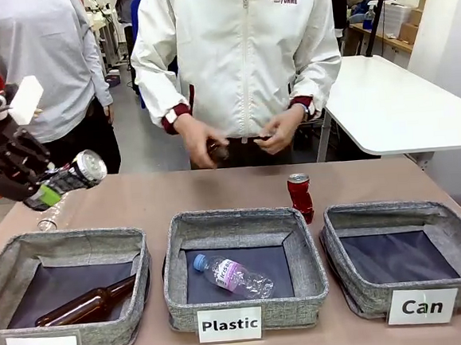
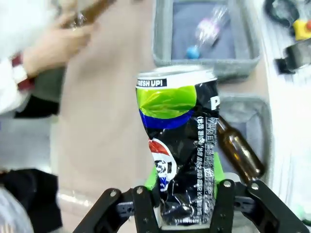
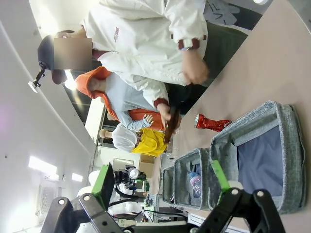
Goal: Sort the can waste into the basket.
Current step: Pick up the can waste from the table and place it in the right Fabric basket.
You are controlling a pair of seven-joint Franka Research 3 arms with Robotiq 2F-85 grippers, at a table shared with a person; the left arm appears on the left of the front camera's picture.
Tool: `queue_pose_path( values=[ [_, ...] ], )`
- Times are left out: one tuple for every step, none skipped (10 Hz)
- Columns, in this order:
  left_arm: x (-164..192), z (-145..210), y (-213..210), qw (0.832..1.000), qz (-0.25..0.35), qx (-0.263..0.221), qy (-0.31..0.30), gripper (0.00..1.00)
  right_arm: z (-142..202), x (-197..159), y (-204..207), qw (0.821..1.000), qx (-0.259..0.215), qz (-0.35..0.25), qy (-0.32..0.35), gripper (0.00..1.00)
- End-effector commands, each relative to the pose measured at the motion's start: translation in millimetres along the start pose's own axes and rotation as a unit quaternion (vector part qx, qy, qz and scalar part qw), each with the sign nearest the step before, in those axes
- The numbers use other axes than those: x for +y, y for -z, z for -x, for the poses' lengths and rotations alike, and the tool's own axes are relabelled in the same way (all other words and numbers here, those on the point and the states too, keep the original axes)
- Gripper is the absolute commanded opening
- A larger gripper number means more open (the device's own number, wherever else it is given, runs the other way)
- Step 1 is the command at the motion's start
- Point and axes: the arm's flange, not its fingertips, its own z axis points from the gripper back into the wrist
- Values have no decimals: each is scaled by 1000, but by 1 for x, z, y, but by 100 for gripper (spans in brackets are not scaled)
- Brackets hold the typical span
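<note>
— Cans?
— The left end effector (image 1: pixel 47 195) is pinching the dark can (image 1: pixel 79 172) above the table (image 1: pixel 216 190) (lifted, likely for carrying across); the red can (image 1: pixel 300 196) is standing behind the Plastic basket's right back corner.
— And the right end effector (image 3: pixel 163 184)?
— Gaping, holding nothing.

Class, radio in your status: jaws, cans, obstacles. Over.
Left jaws shut on dark can, held high at left. Right jaws open. Red can standing behind Plastic basket's right back corner. Person's hands busy at far edge.
</note>
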Motion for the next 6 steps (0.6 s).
queue_pose_path(
  values=[
    [20, -28, -17, 997, 51, -18, 60, 44, -1, 1, 1, 1000, -7, -11, -11, 100],
    [20, -11, -56, 1000, 6, 8, 24, 44, -1, 1, 1, 1000, -7, -11, -11, 100],
    [-9, 42, -122, 999, -24, 34, 20, 44, -1, 1, 1, 1000, -7, -11, -11, 100],
    [-28, 77, -160, 997, -58, 50, -17, 44, -1, 1, 1, 1000, -7, -11, -11, 100],
    [-65, 128, -209, 994, -92, 31, -55, 44, -1, 1, 1, 1000, -7, -11, -11, 100],
    [-91, 159, -235, 991, -112, 9, -71, 44, -1, 1, 1, 1000, -7, -11, -11, 100]
  ],
)
